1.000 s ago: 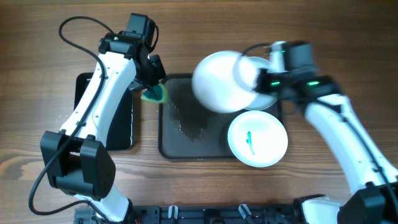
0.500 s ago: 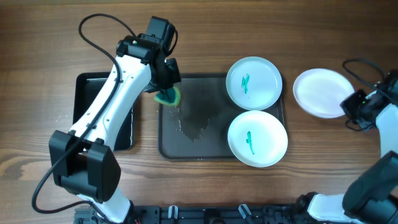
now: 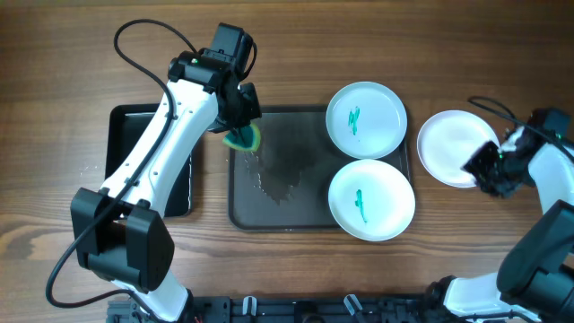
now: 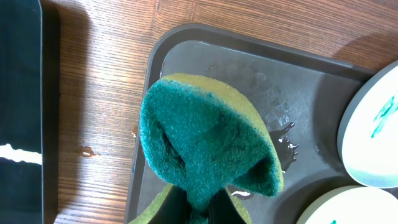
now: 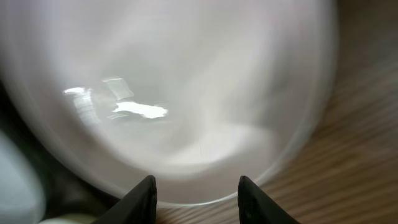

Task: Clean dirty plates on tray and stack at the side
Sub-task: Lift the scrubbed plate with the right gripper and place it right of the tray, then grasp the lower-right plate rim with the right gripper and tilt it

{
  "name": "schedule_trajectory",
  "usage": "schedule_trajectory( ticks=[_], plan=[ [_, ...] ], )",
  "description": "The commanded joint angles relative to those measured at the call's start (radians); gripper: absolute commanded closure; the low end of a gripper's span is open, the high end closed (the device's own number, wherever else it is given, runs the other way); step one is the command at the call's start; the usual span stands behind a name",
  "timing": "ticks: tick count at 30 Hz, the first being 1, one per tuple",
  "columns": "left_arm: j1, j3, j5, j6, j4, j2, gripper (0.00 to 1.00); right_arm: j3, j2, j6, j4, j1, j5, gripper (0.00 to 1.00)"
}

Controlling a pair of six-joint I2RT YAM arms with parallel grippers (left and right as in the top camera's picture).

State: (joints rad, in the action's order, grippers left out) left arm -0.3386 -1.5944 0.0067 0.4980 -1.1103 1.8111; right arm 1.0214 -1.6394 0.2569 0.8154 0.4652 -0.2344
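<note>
Found the wooden table [image 3: 54,54] under everything. Saw the tray [image 3: 269,193] mid-table, wet across its left half, with a narrower black tray [image 3: 126,161] just to its left. Counted two dirty plates on the tray's right half, a far plate [image 3: 377,108] and a near plate [image 3: 386,202], both showing a teal smear [image 3: 354,117] at the centre. Noted a clean plate [image 3: 448,144] lying off the tray on bare wood just to the right, apart from the tray's rim.

Had the left gripper [image 3: 239,126] clamped on a folded green sponge [image 4: 205,149], hanging over the tray's far-left corner. Had the right gripper [image 5: 196,193] at the clean plate's near-right edge, fingers spread, nothing pinched between them. Could not tell through the blur of the wrist view whether either finger touched the rim.

Judged the step in hand as letting go of the wiped plate to begin the stack. Called for drawing the open fingers back and up, away to the right, without dragging or tipping the rim. Called also for leaving the plate flat and well clear of the tray, as a steady base for two more. Best followed by a reach for the far plate, with the sponge kept gripped and ready over the tray.
</note>
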Motion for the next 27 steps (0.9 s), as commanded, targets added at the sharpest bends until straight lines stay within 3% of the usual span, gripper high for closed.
schedule_trajectory(
  ticks=[1, 4, 7, 12, 16, 22, 27],
  plan=[
    [-0.002, -0.021, 0.011, -0.020, 0.003, -0.015, 0.96, 0.050, 0.045, -0.105, 0.049, -0.136, -0.169, 0.58],
    [-0.002, -0.021, 0.012, -0.020, 0.003, -0.015, 0.96, 0.011, 0.042, -0.122, 0.146, -0.270, -0.135, 0.59],
    [-0.002, -0.021, 0.011, -0.020, 0.003, -0.015, 0.96, -0.092, 0.042, -0.093, 0.131, -0.340, -0.133, 0.62],
    [-0.002, -0.021, 0.012, -0.020, 0.003, -0.015, 0.96, -0.148, 0.043, -0.067, 0.100, -0.350, -0.076, 0.66],
    [-0.002, -0.021, 0.012, -0.020, 0.003, -0.015, 0.96, -0.083, 0.056, -0.150, 0.118, -0.350, -0.220, 0.67],
    [-0.002, -0.021, 0.012, -0.020, 0.003, -0.015, 0.96, -0.021, 0.120, -0.035, 0.242, -0.350, 0.089, 0.66],
    [-0.002, -0.021, 0.011, -0.020, 0.003, -0.015, 0.96, -0.143, 0.117, -0.013, 0.140, -0.355, 0.061, 0.70]
  ],
)
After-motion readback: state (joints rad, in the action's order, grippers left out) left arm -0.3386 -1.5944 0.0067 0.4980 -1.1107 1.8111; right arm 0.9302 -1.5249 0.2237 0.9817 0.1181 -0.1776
